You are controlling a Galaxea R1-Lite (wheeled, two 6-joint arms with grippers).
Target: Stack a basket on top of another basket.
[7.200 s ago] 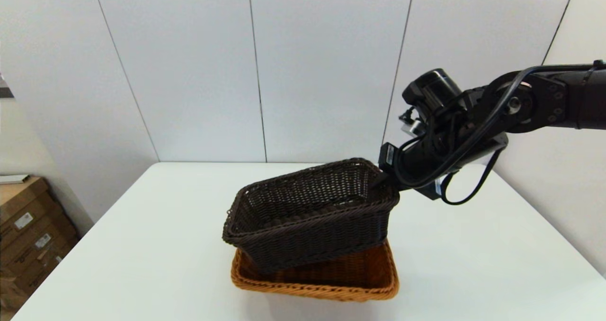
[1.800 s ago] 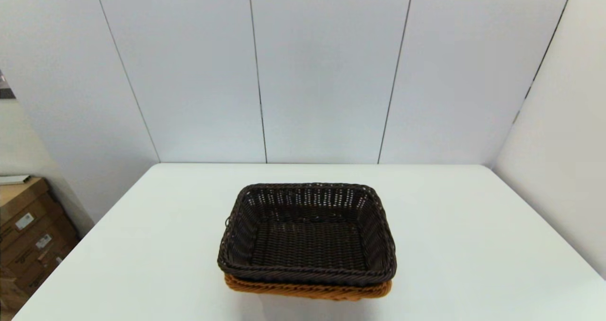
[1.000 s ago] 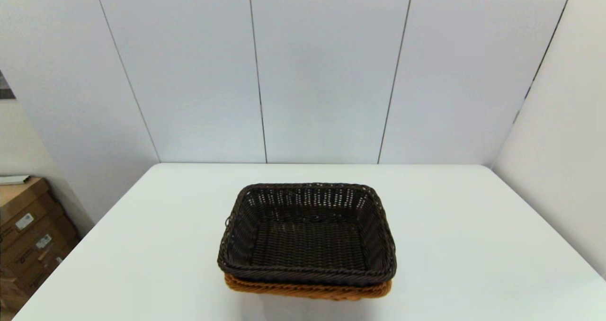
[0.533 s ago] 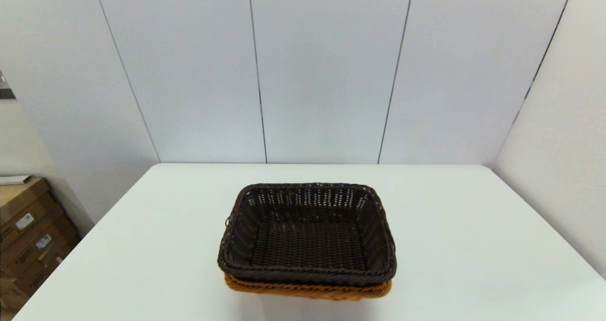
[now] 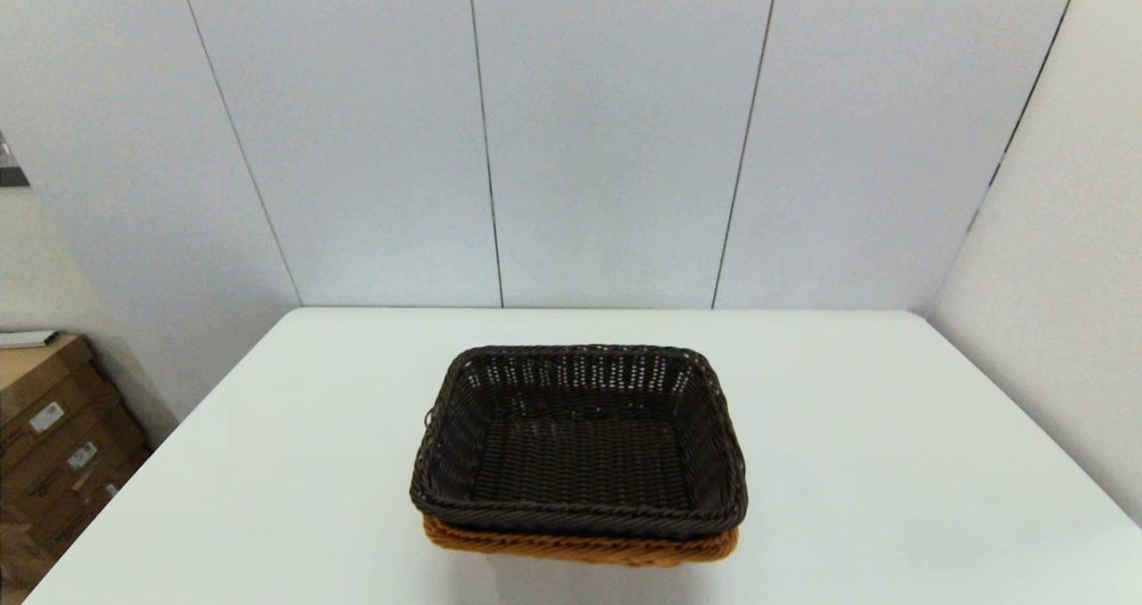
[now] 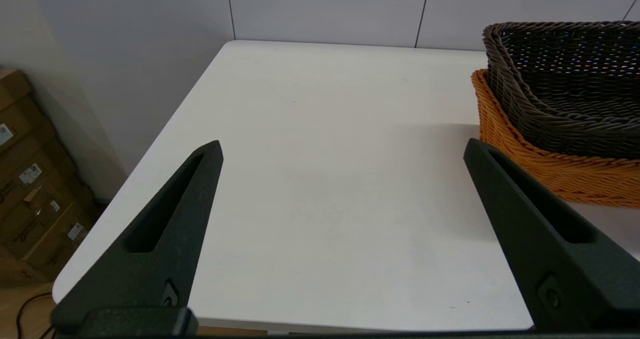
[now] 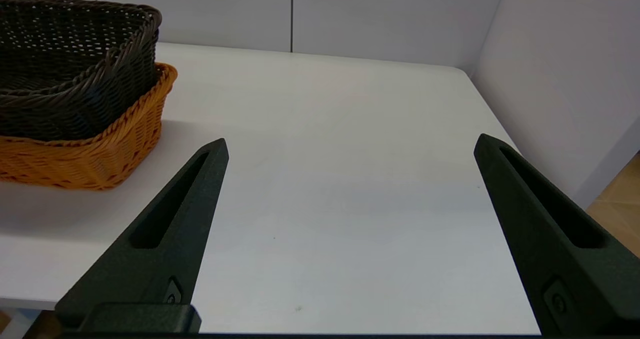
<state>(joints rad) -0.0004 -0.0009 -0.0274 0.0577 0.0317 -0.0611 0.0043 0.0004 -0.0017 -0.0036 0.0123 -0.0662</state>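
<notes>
Head view, dark basket [image 5: 578, 444] nested in orange basket [image 5: 580, 547]

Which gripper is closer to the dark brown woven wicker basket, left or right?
Cannot tell; they look about equal. The dark brown woven wicker basket lies between them: left gripper parked on its left, right gripper on its right, both open.

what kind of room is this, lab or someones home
Most likely a lab or test room, not a home: a bare white table set against plain grey wall panels, with labelled cardboard boxes stacked on the floor beside it. The only props are two nested wicker baskets.
</notes>
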